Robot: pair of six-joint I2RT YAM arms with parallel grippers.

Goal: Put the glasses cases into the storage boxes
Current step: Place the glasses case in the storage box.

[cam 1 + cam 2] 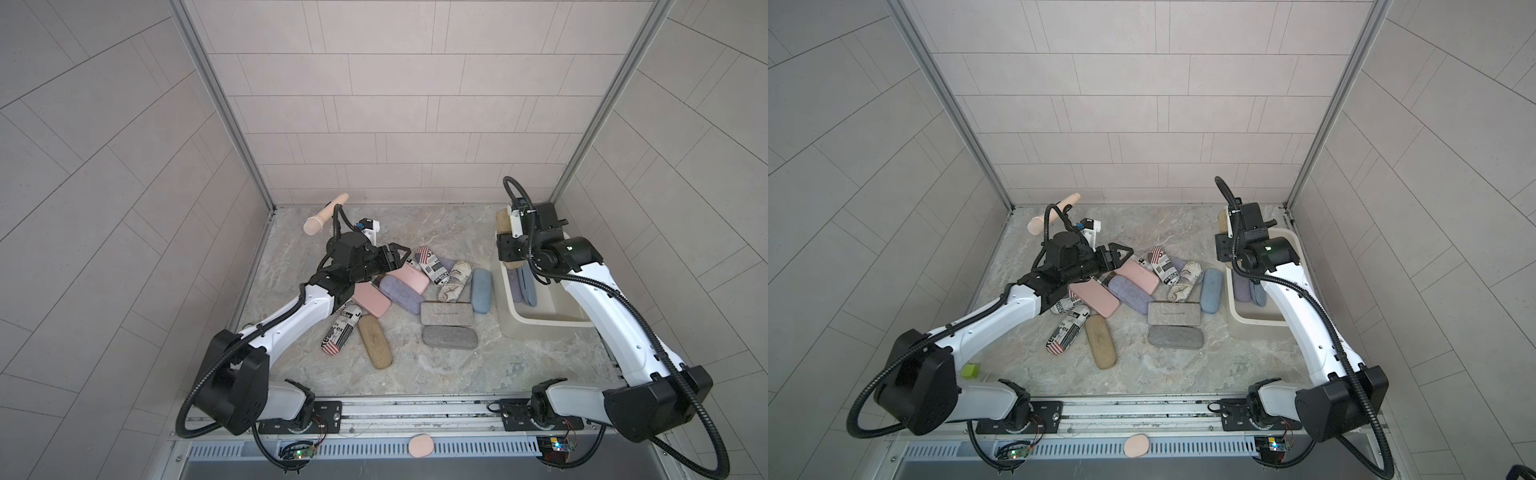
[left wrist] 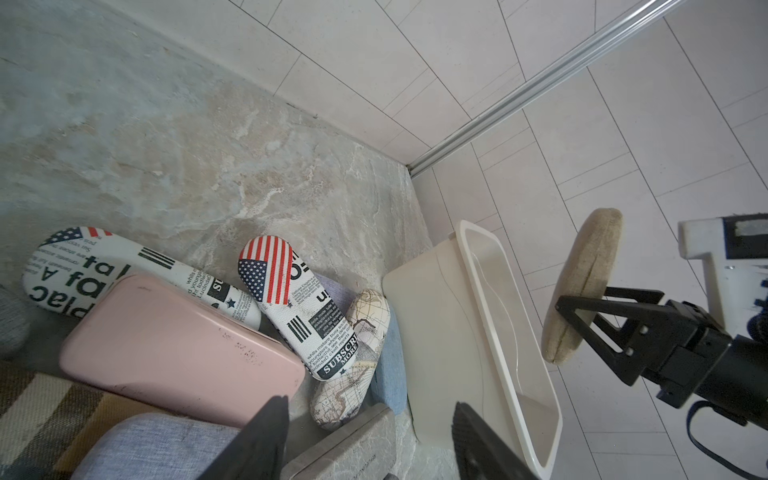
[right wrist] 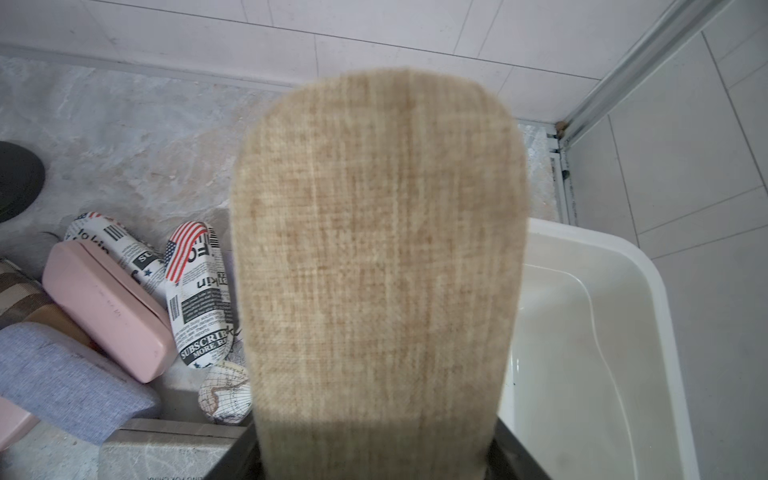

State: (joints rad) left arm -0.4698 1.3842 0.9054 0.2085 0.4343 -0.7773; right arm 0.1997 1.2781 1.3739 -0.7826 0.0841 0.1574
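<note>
Tan glasses case (image 2: 582, 286) clamped in right end effector (image 2: 575, 309) by cream tub (image 2: 482, 266), left end effector (image 2: 370, 436) parted, empty

Stretches the left gripper (image 2: 370, 424) forward and low, jaws parted and empty; holds the right gripper (image 2: 575, 309) raised, clamped on a tan glasses case (image 3: 374, 249).

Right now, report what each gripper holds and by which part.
The right gripper holds the tan case near one end, and the rest of the case sticks out past the jaws. The left gripper holds nothing; its jaws are open.
</note>
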